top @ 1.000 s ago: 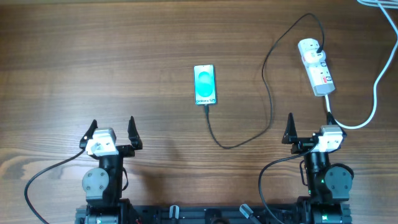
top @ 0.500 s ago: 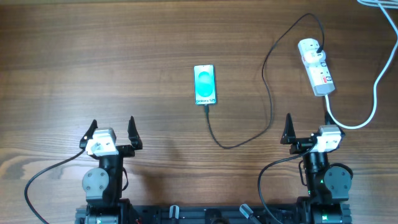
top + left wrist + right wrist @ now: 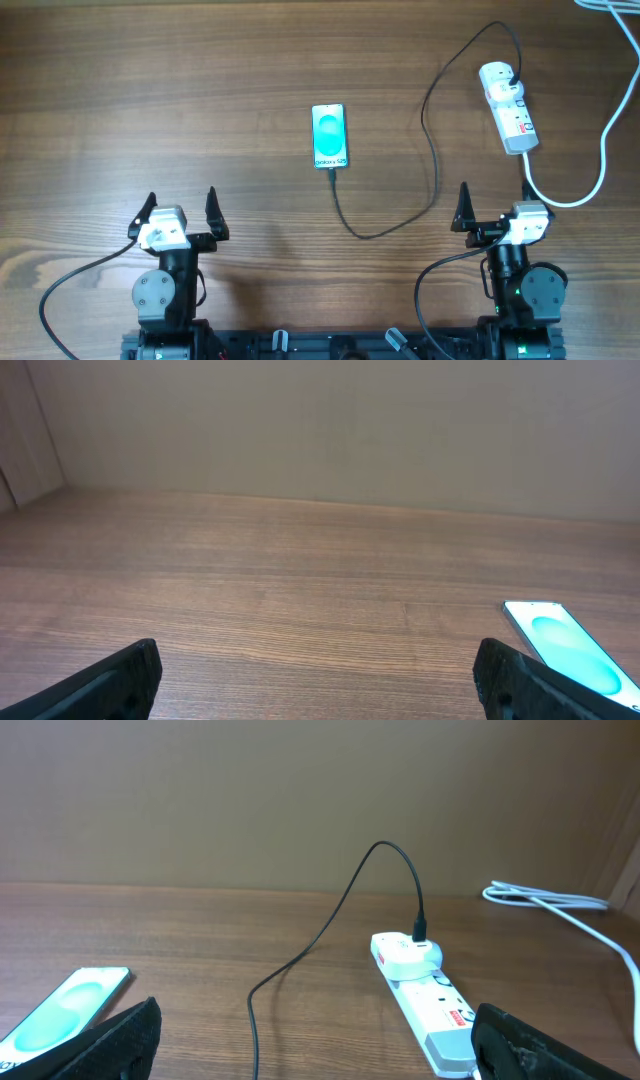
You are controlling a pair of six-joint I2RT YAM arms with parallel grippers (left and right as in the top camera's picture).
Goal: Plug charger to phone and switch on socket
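Observation:
The phone (image 3: 330, 137) lies flat at the table's middle, its teal-and-white screen up; it also shows in the left wrist view (image 3: 567, 659) and the right wrist view (image 3: 62, 1013). The thin black charger cable (image 3: 436, 170) runs from the phone's near end in a loop to a white plug on the socket (image 3: 508, 120), a white power strip at the right, also in the right wrist view (image 3: 432, 1005). My left gripper (image 3: 180, 213) is open and empty near the front left. My right gripper (image 3: 495, 211) is open and empty, just in front of the socket.
A thick white cord (image 3: 603, 150) curves from the socket's near end out to the right edge and the far right corner. It also shows in the right wrist view (image 3: 560, 905). A plain wall stands behind the table.
Nothing has moved.

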